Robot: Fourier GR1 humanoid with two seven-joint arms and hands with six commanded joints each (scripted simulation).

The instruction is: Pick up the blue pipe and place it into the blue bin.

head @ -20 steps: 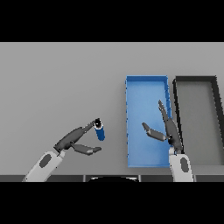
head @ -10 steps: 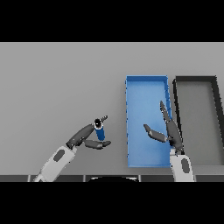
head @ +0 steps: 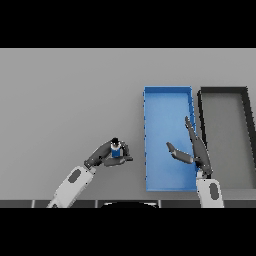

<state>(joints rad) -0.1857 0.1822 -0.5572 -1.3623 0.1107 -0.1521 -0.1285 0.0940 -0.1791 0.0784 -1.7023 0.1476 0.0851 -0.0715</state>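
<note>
Two hands showing, only one busy. Left hand (head: 106, 156) curling fingers and thumb round the blue pipe (head: 116, 151), gripping it low on the grey table (head: 70, 100), just left of the blue bin (head: 168, 98). Pipe sitting inside the grasp, its dark end poking out toward the far side; long axis seeming to run roughly away from the robot, though too much hidden by fingers to say for certain. Hard to tell whether lifted clear of the table or resting on it.

Bin lying to the pipe's right, near but not touching, its near-left wall standing between pipe and bin floor. Judging from this, the coming move calling for raising the pipe over that wall and carrying it rightward, then releasing above the blue floor. Left hand clearly the nearer one and already holding, so no handover needed.

Right hand (head: 194, 150) hovering over the bin's right half, fingers straight and relaxed, thumb spread, holding nothing. Possibly crowding the drop zone, so aiming for the bin's left half looking safer.

Black bin (head: 223, 91) sitting just right of the blue one, playing no part.
</note>
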